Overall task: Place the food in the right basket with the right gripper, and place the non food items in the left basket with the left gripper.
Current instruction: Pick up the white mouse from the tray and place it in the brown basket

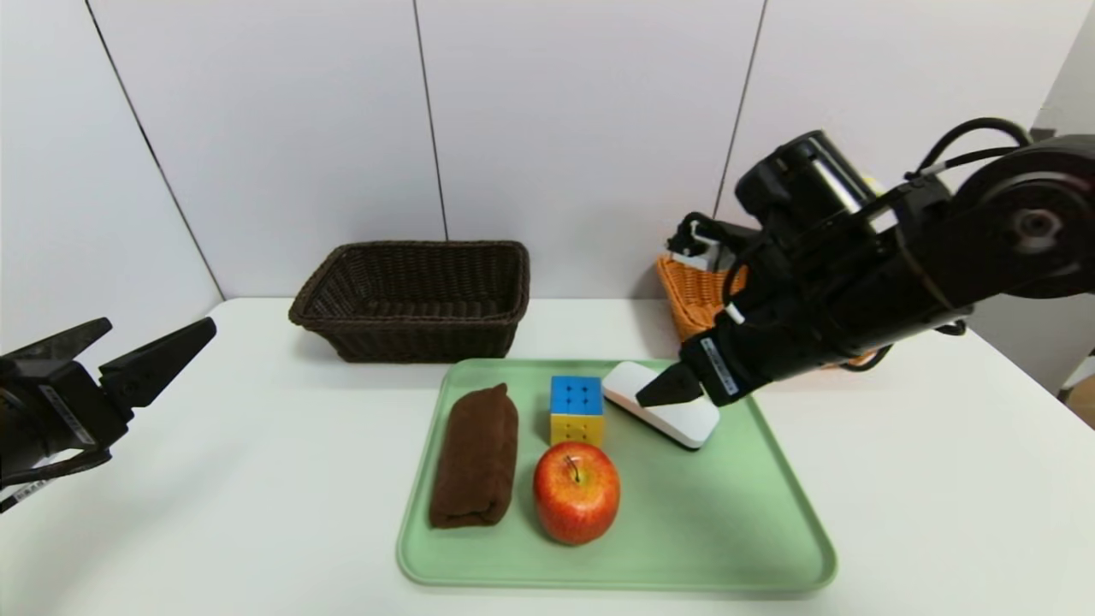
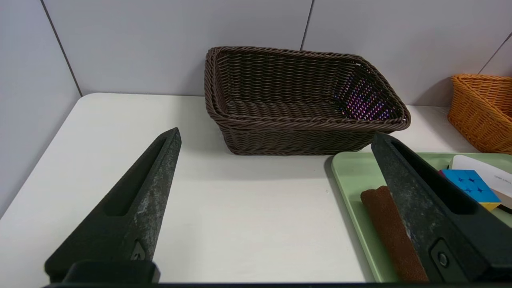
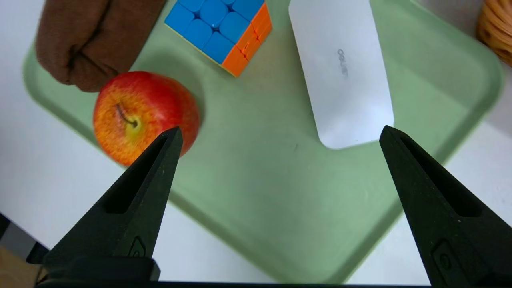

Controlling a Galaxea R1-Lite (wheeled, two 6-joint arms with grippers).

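A red-yellow apple (image 1: 577, 492) (image 3: 144, 116) lies at the front of the green tray (image 1: 684, 530). Beside it are a rolled brown cloth (image 1: 476, 458) (image 2: 394, 236), a puzzle cube (image 1: 576, 409) (image 3: 222, 32) and a white oval case (image 1: 676, 415) (image 3: 344, 72). My right gripper (image 1: 659, 389) (image 3: 280, 130) hangs open and empty above the tray, between apple and case. My left gripper (image 1: 158, 329) (image 2: 276, 134) is open and empty over the table at far left, facing the dark brown basket (image 1: 415, 299) (image 2: 300, 100). The orange basket (image 1: 693, 299) (image 2: 480, 108) is mostly hidden behind my right arm.
Both baskets stand against the white back wall. Bare white table (image 1: 257, 479) lies between my left gripper and the tray. The table's right edge (image 1: 1039, 389) runs close behind my right arm.
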